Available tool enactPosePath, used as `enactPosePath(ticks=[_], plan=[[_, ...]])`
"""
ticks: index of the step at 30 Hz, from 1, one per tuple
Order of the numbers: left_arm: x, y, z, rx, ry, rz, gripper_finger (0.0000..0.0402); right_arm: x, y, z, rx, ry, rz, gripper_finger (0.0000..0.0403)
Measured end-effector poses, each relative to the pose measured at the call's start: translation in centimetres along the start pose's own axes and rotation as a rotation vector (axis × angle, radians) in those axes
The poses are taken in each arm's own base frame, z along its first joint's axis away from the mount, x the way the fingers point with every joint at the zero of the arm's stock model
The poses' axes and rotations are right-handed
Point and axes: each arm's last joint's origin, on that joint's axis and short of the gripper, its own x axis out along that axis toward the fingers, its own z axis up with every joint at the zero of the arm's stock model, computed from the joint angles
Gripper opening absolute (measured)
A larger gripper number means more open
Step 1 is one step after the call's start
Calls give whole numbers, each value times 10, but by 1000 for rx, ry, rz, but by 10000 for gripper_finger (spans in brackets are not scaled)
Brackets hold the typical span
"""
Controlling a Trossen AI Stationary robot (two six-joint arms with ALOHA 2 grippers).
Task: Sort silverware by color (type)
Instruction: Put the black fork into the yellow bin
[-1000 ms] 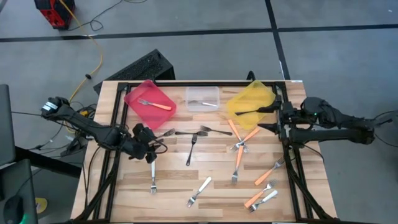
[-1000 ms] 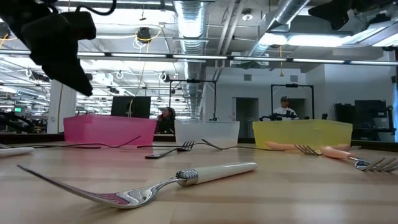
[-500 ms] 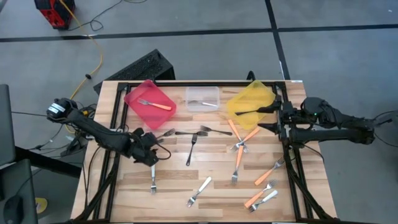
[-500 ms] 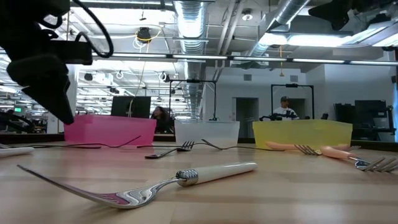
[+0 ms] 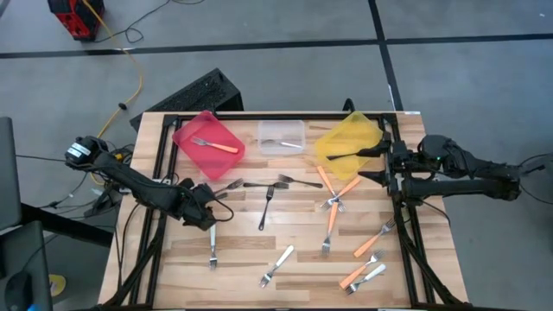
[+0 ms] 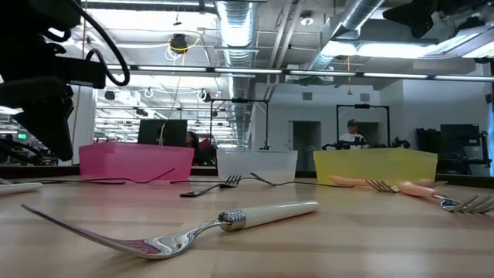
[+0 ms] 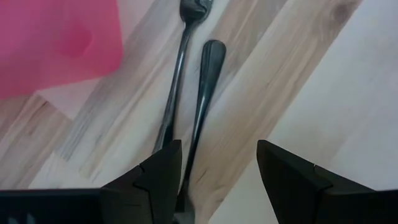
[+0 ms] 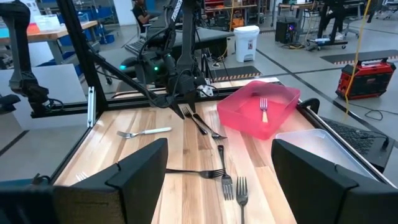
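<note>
Silverware lies scattered on the wooden table (image 5: pixel 173 259): dark forks (image 5: pixel 267 207), orange-handled forks (image 5: pixel 330 226) and silver forks (image 5: pixel 278 265). My left gripper (image 5: pixel 214 206) hangs open, pointing steeply down, just above two dark forks (image 7: pixel 199 93) that lie side by side near the red bin (image 5: pixel 207 140). In the left wrist view, one of these forks runs between its fingers and the other under one fingertip. My right gripper (image 8: pixel 217 186) waits open and raised at the table's right, beside the yellow bin (image 5: pixel 347 138).
The red bin holds an orange-handled fork (image 5: pixel 216 145), the clear bin (image 5: pixel 282 136) a silver fork, and the yellow bin a dark fork (image 5: pixel 350 155). All three bins stand along the far edge. In the low view a white-handled fork (image 6: pixel 231 220) lies close in front.
My left gripper has sunk toward the table and tipped more steeply downward over the two dark forks, still open. No fork has moved.
</note>
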Motion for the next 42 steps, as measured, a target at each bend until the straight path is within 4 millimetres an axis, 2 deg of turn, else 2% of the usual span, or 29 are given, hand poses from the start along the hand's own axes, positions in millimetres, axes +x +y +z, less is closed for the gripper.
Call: enactPosePath(ticks=[10, 21, 26, 29, 34, 42], plan=[[4, 6, 5, -6, 78, -8, 194, 0, 0, 0, -4, 1, 1, 311], [10, 16, 15, 92, 102, -1, 194, 0, 0, -1, -4, 8, 1, 311], [20, 27, 1, 48, 98, -85, 194, 0, 0, -1, -4, 11, 1, 311], [19, 33, -4, -16, 63, -117, 194, 0, 0, -1, -3, 11, 1, 311], [13, 37, -3, -23, 8, -115, 194, 0, 0, -1, -3, 11, 1, 311], [18, 37, -6, 23, 45, -65, 194, 0, 0, -3, -2, 29, 0, 311]])
